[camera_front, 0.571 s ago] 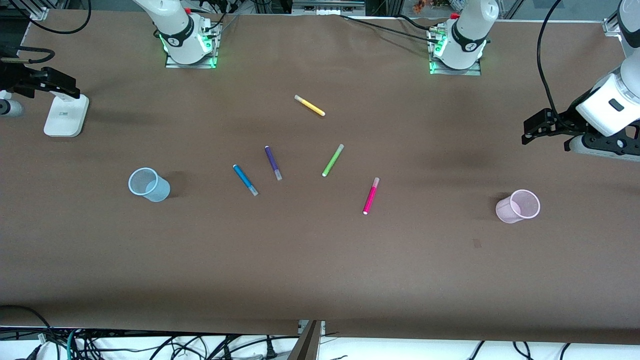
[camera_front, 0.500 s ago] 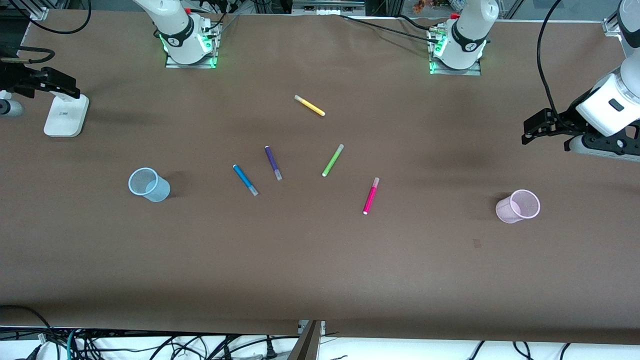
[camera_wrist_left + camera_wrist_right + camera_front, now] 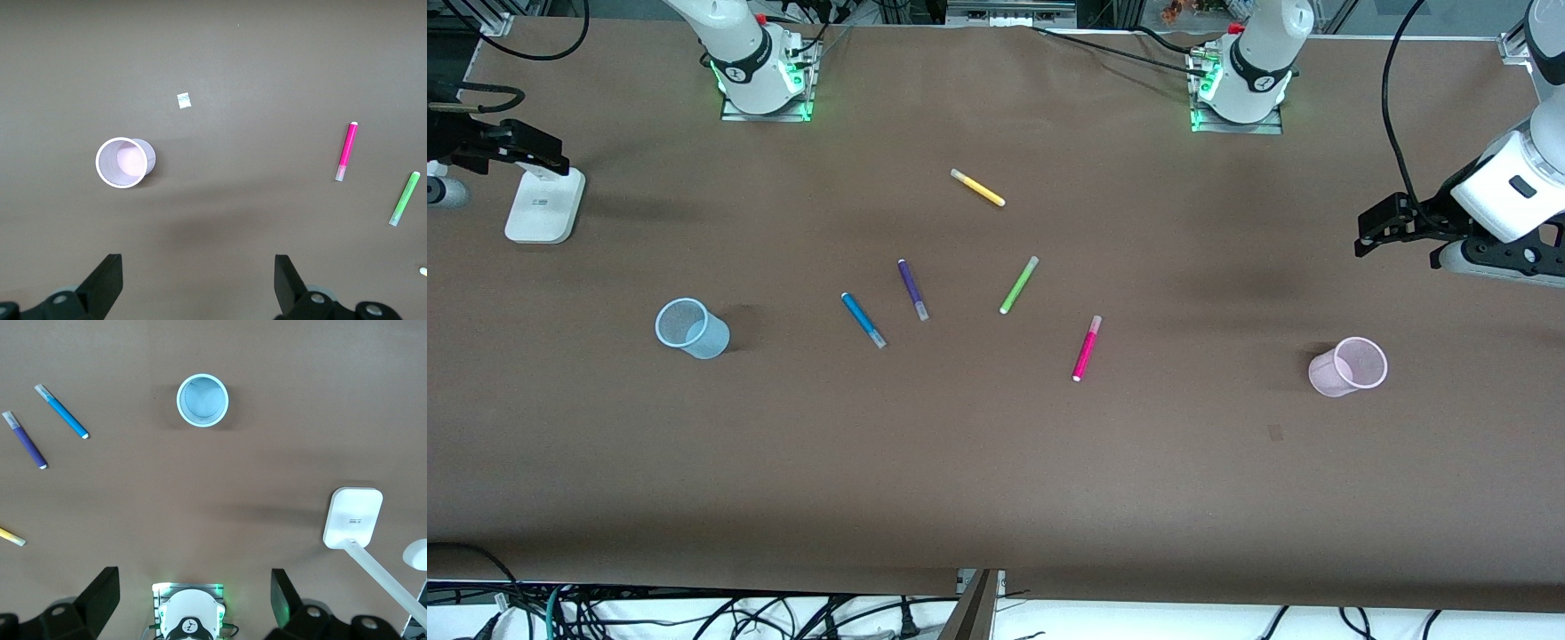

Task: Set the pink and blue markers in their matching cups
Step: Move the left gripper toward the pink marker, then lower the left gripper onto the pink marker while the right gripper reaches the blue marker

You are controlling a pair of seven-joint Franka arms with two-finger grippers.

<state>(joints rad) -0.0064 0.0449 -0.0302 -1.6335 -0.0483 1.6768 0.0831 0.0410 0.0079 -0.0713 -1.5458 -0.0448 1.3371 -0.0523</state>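
Note:
The blue marker (image 3: 863, 319) and the pink marker (image 3: 1086, 348) lie flat mid-table, apart from each other. An upright pale blue cup (image 3: 691, 329) stands toward the right arm's end, and an upright pale pink cup (image 3: 1349, 366) toward the left arm's end. My left gripper (image 3: 1365, 236) hangs open and empty, high over the table near the pink cup (image 3: 125, 162). It also sees the pink marker (image 3: 347, 151). My right gripper (image 3: 556, 158) hangs open and empty over a white stand, with the blue cup (image 3: 202, 400) and blue marker (image 3: 61, 411) in its view.
A purple marker (image 3: 912, 289) lies beside the blue one. A lime-green marker (image 3: 1018, 284) and a yellow marker (image 3: 977, 188) lie farther from the front camera. A white stand (image 3: 538, 209) sits at the right arm's end. A small scrap (image 3: 1275, 433) lies near the pink cup.

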